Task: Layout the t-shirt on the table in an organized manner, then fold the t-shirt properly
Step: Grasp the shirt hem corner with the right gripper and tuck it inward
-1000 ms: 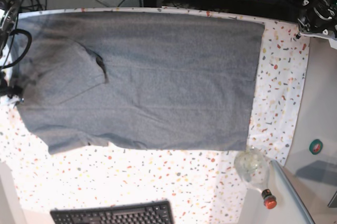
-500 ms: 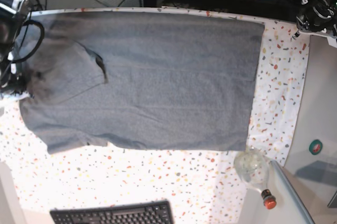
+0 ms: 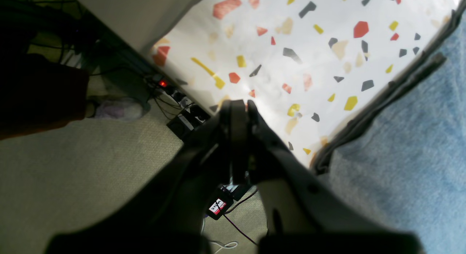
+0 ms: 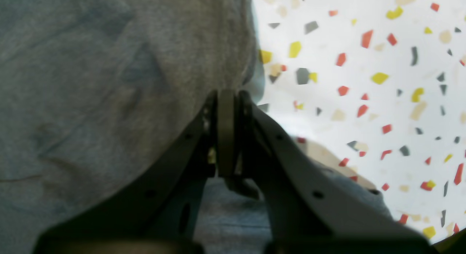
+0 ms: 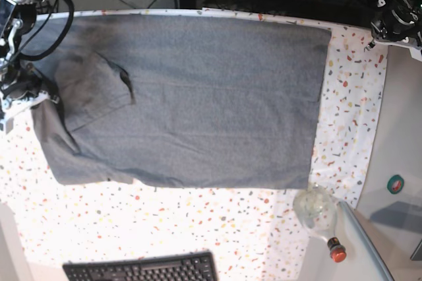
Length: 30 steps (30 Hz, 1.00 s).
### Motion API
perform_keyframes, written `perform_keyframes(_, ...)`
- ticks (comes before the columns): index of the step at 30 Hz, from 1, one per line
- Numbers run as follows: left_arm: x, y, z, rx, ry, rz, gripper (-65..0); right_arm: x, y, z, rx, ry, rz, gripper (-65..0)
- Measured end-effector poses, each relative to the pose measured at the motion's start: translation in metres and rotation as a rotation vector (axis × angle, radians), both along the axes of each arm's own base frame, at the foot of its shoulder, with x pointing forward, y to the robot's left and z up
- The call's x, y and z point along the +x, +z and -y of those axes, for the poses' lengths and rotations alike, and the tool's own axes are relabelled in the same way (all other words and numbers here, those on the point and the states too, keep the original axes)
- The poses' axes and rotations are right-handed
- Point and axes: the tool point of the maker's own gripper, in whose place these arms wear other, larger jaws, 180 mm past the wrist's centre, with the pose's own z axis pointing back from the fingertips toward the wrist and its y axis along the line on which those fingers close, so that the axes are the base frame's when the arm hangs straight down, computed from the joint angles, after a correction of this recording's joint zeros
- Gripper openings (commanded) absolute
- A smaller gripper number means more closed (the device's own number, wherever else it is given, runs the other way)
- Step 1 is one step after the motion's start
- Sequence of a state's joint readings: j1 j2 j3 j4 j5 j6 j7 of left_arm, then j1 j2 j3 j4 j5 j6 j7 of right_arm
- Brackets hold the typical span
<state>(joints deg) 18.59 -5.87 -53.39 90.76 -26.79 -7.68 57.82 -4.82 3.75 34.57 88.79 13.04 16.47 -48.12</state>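
At the bottom edge of the base view, a black keyboard (image 5: 142, 268) lies on the tabletop (image 5: 198, 221), whose white cloth is flecked with red, orange, yellow and grey. To the lower right stands a clear glass bottle with a red cap (image 5: 321, 218), just off the cloth's corner.

Above these, the grey t-shirt (image 5: 198, 96) fills the middle of the frame, spread mostly flat with its straight hem toward the right. Its left end is rumpled: a sleeve is folded over onto the body, and the cloth near the left edge is bunched.

At the left edge of the base view, the right end effector (image 5: 26, 93) sits at this bunched part. In the right wrist view, the right end effector (image 4: 226, 101) has its fingers pressed together over the grey fabric at the shirt's edge (image 4: 109, 82); whether any cloth is pinched between them cannot be told.

In the upper right corner of the base view, the left end effector (image 5: 389, 20) hangs beyond the cloth's corner, well apart from the shirt. In the left wrist view, the left end effector (image 3: 238, 108) is pressed together on nothing, above the tabletop's edge (image 3: 291, 46), with the shirt's hem (image 3: 400, 148) at right.
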Motion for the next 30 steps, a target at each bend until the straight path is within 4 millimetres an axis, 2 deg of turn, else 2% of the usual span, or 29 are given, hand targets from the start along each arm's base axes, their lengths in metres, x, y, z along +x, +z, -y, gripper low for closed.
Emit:
perform_keyframes(8,0.0,0.0,0.0,-0.001,0.0,0.0,-65.0,-0.027,-0.02,-0.019,0.059,0.002,-0.103,-65.0)
perform_keyframes(9,0.0,0.0,0.0,-0.001,0.0,0.0,-65.0,-0.026,-0.019,-0.02,0.059,0.002,-0.104,-60.5)
perform_keyframes(12,0.0,0.0,0.0,0.0,0.0,-0.001,-65.0,-0.02,-0.008,-0.019,0.039,0.006,-0.075,-41.0)
perform_keyframes(14,-0.002,-0.001,0.001,-0.002,0.001,-0.003,-65.0,-0.012,0.008,-0.02,0.021,0.002,-0.026,-35.6)
perform_keyframes(16,-0.003,-0.001,0.0,-0.001,0.0,-0.007,-65.0,0.002,0.022,-0.022,0.018,0.008,0.022,-35.1)
perform_keyframes(18,-0.004,-0.001,-0.002,0.007,0.0,-0.014,-65.0,0.028,0.032,-0.02,0.025,0.008,0.064,-35.1)
perform_keyframes(20,-0.004,-0.001,-0.001,0.003,-0.001,-0.013,-65.0,0.062,0.036,-0.01,0.036,0.027,0.102,-35.1)
perform_keyframes(22,-0.003,-0.001,-0.001,0.003,-0.001,-0.01,-65.0,0.093,0.031,0.007,0.048,-0.006,0.131,-35.1)
perform_keyframes(24,-0.004,-0.001,-0.001,0.005,0.0,-0.012,-65.0,0.107,0.012,0.015,0.064,0.005,0.084,-35.1)
perform_keyframes(27,-0.005,-0.001,-0.001,0.004,0.0,-0.015,-65.0,0.117,-0.021,0.013,0.084,0.038,0.011,-34.8)
perform_keyframes(30,-0.011,-0.003,-0.001,0.001,0.001,-0.025,-65.0,0.126,-0.039,0.009,0.106,0.046,0.011,-34.5)
